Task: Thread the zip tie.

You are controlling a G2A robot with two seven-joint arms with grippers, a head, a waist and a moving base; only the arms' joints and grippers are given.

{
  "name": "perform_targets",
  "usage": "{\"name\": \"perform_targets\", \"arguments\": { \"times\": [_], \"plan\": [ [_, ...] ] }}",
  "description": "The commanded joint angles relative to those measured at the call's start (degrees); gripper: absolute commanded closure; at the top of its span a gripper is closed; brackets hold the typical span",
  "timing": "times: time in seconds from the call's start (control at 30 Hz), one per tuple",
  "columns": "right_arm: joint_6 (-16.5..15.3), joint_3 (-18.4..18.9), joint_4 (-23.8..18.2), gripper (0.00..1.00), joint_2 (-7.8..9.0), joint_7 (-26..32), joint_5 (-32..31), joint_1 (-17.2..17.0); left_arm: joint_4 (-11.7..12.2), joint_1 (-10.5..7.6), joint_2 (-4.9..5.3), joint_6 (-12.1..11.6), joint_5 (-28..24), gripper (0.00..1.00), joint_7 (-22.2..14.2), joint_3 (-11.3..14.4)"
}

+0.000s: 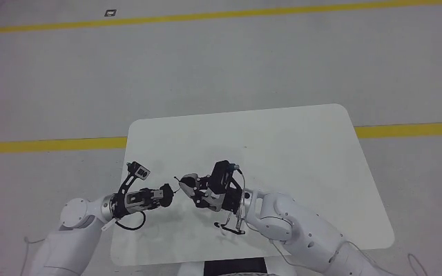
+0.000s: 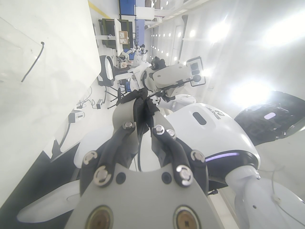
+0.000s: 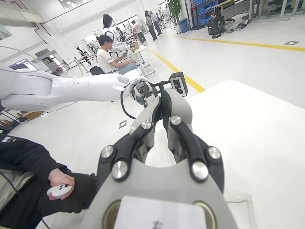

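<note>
- Your left arm comes in over the near left part of the table [image 1: 297, 138], and its left gripper [image 2: 141, 95] meets the right gripper [image 3: 162, 94] almost tip to tip.
- Your left jaws are clenched on a thin black strip [image 2: 139, 144] that trails back toward the palm.
- Your right jaws are pressed together; you cannot tell whether they pinch anything.
- A zip tie [image 2: 32, 63] lies flat on the table, apart from both grippers.

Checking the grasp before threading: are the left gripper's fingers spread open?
No, the left gripper has its fingers pressed together, with the thin black zip tie running between them.
</note>
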Motion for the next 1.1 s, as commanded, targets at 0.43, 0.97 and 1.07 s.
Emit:
{"name": "perform_targets", "arguments": {
  "times": [0.43, 0.97, 1.07],
  "plan": [
    [0.00, -2.85, 1.14, 1.00, -0.19, -0.38, 0.56, 1.29, 0.00, 0.00, 0.00, 0.00, 0.00, 1.00, 0.00, 0.00],
    [1.51, -3.32, 3.71, 1.00, -1.77, -4.85, -1.37, 1.62, 0.00, 0.00, 0.00, 0.00, 0.00, 1.00, 0.00, 0.00],
    [1.40, -3.67, 4.38, 1.00, -2.12, -4.45, -1.32, 1.80, 0.00, 0.00, 0.00, 0.00, 0.00, 1.00, 0.00, 0.00]
  ]
}}
